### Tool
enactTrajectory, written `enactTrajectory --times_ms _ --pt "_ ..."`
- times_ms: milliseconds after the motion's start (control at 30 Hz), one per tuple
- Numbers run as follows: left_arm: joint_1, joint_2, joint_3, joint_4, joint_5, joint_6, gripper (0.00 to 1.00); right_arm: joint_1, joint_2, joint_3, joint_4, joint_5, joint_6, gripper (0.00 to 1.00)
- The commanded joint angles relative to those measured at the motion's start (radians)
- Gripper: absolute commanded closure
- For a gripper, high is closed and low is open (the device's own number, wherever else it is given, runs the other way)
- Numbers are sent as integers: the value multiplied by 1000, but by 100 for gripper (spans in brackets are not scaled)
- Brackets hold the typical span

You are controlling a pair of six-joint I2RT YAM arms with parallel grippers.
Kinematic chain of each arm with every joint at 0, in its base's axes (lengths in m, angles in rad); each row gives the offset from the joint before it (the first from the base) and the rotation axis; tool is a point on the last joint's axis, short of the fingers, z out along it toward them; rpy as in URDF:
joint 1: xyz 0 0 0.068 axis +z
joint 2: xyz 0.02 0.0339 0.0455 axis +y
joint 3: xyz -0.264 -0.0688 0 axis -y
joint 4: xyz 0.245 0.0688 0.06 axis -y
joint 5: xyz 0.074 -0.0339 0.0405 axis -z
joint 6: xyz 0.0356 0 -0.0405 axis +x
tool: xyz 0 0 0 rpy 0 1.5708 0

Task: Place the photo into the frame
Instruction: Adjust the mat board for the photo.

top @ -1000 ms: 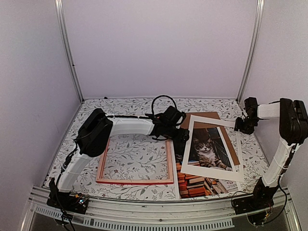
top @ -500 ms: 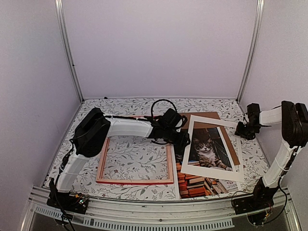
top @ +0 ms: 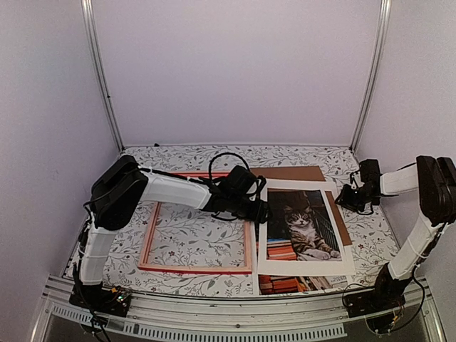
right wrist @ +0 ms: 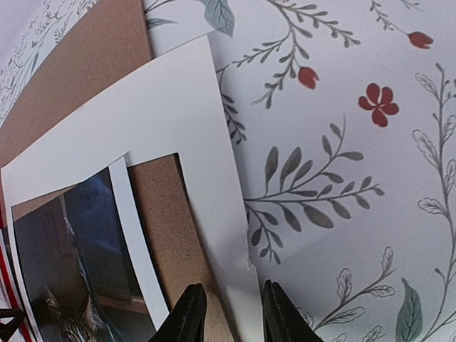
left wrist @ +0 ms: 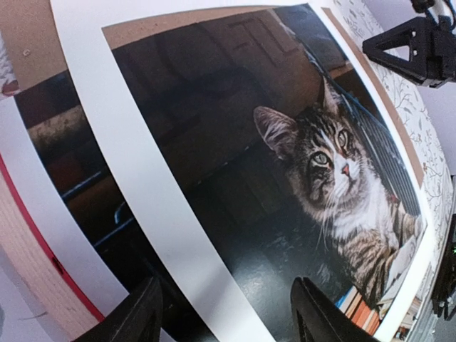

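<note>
1. The frame (top: 196,268) lies flat on the table (top: 178,160). Only the flowered cloth shows through its opening, so nothing has gone into it yet.
2. The photo (top: 299,228) lies just right of the frame and wholly outside it. It sits under the white mat board (top: 306,265), whose window shows the cat.
3. A brown backing board (top: 299,173) lies beneath both sheets, also right of the frame.
4. The left gripper (left wrist: 226,299) hovers by the frame's right rail, over the mat board's left border. Its jaws stand apart with nothing between them.
5. The right gripper (right wrist: 229,299) is well right of the frame, at the mat board's far corner. Its fingers sit close together astride the board's edge, and I cannot tell whether they pinch it.
6. By my reading, the task is barely begun. The photo has yet to be freed from the stack, carried left and laid inside the frame.
</note>
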Motion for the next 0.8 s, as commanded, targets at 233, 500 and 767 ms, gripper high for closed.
enactTrajectory --times_ms 233,500,767 --pt "35 -16 -96 -5 42 -38 36 20 -16 39 -95 102 13 71" --pt "-5 30 -33 -24 75 -11 38 -13 43 104 -163 261 -36 71" --pt "-31 64 13 -25 118 16 39 -24 7 109 -177 243 -48 67"
